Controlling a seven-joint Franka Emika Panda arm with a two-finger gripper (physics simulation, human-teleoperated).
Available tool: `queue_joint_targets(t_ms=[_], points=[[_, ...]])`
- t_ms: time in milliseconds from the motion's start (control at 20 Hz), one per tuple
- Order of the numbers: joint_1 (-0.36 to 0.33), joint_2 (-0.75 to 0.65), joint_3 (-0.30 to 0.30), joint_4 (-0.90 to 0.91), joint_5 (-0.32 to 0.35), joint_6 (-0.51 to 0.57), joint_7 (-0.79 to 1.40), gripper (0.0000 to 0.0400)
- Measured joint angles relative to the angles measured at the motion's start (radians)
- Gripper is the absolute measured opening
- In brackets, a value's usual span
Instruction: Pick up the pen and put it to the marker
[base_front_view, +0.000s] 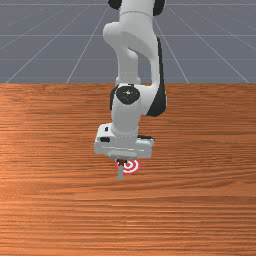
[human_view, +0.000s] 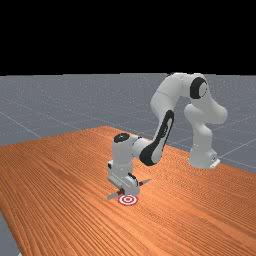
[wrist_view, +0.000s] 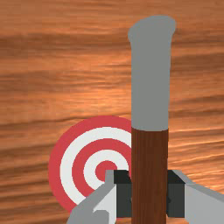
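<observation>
Starting from the far view's left, an orange-brown desk (human_view: 55, 200) spreads out, and the first object on it to meet is the pen (human_view: 114, 196), one dull grey end poking out from beneath the robot's white hand (human_view: 120, 179). The pen is brown in the middle and grey at its ends, and seems to lie roughly level. Next comes the pincer (wrist_view: 150, 194), clamped on the brown part, pressing it from both sides. Just below it, in the far view, is the marker (human_view: 128, 199), a round target of red and white rings flat on the desk; seen from the hand, the pen's shaft crosses the rim of the rings, and their centre sits beside the shaft. Farther right the pen's other grey end sticks out, then the jointed white and grey arm (human_view: 162, 130) climbs, bends over and comes down to its base (human_view: 202, 155). From where I stand, the pick-up looks done, and the placing is in hand. The pen appears held slightly above the desk, though its exact height is hard to judge. The next move calls for a small sideways shift toward the front view's right, to bring the shaft over the middle of the rings, then a gentle lowering before letting go.
</observation>
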Motion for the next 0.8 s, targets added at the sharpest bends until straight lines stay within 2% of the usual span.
queue_joint_targets(t_ms=[300,750,800], points=[[0.031,-0.009,0.048,-0.007,0.021,0.024,0.001,0.0095],[0.031,0.0,0.047,-0.002,0.024,0.034,0.005,0.0094],[0.031,0.001,0.046,-0.002,0.024,0.034,0.008,0.0105]])
